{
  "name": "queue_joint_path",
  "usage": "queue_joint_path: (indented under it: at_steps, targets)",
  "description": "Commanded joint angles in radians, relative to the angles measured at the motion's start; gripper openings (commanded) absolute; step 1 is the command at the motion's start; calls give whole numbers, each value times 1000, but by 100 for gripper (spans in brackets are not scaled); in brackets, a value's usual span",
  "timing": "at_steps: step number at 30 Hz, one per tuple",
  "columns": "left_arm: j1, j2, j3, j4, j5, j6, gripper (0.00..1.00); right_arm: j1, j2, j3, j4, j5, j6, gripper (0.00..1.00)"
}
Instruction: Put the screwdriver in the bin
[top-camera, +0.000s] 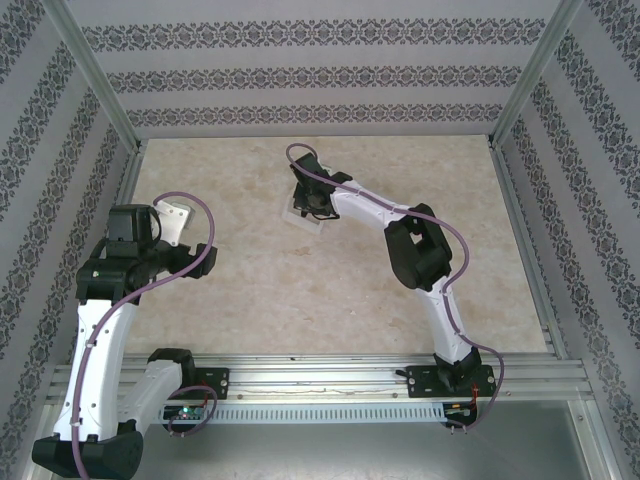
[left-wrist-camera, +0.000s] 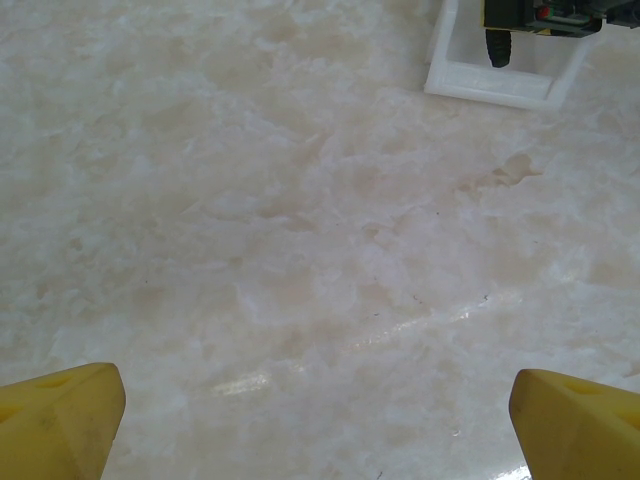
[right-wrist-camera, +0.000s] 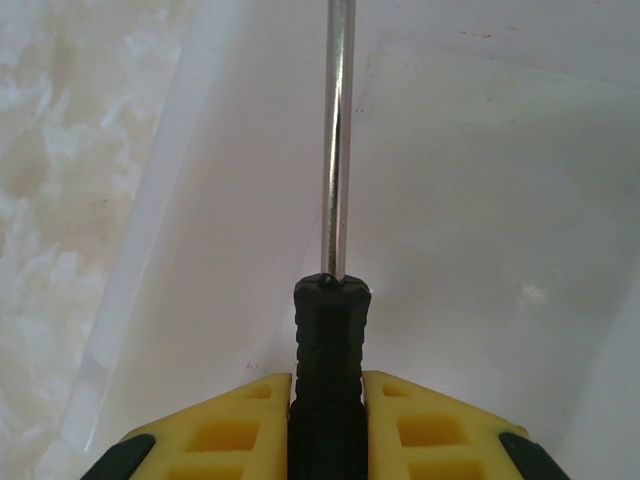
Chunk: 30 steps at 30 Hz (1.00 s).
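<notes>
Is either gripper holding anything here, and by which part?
The right gripper clamps the black-handled, metal-shafted screwdriver by its handle, over the white translucent plastic bin. The left gripper is open, empty.

top: overhead, far | left wrist: low, facing bin (left-wrist-camera: 490, 88) | right wrist: close above bin
</notes>
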Motion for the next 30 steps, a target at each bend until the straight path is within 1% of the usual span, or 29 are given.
queue_joint_path:
  at_steps: [1, 21, 30]
  targets:
    - [0, 0, -5, -5, 5, 23, 99, -6, 22, 36, -19, 10, 14, 20]
    - [1, 4, -7, -8, 5, 28, 99, -6, 45, 43, -30, -12, 24, 25]
    - [0, 8, -3, -8, 5, 23, 99, -4, 42, 49, -37, -11, 27, 31]
